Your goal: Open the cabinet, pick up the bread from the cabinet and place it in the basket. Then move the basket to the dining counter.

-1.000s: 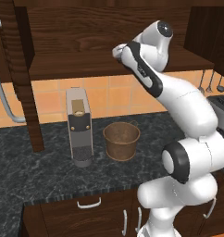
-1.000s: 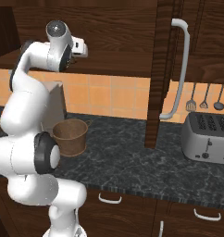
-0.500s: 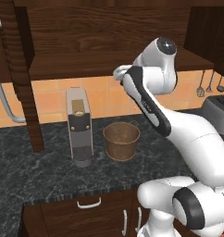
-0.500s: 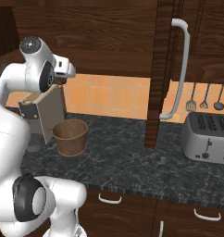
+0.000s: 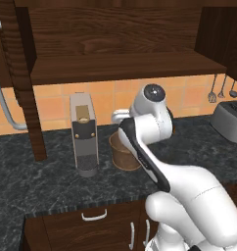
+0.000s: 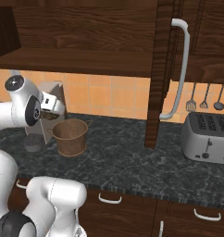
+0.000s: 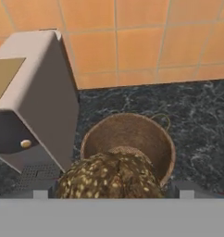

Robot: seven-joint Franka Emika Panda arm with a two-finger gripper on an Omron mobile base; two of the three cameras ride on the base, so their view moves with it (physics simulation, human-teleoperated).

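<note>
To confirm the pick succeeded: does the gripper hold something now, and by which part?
Yes: the bread, a speckled brown lump, sits in the gripper above the basket. Which part it grips cannot be told.

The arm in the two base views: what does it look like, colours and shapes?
The arm is glossy white, built of rounded, bulbous segments with dark grey bands at the joints. A round dark grey cap with a pale centre closes one joint. No cables are visible. The gripper has a white body.
</note>
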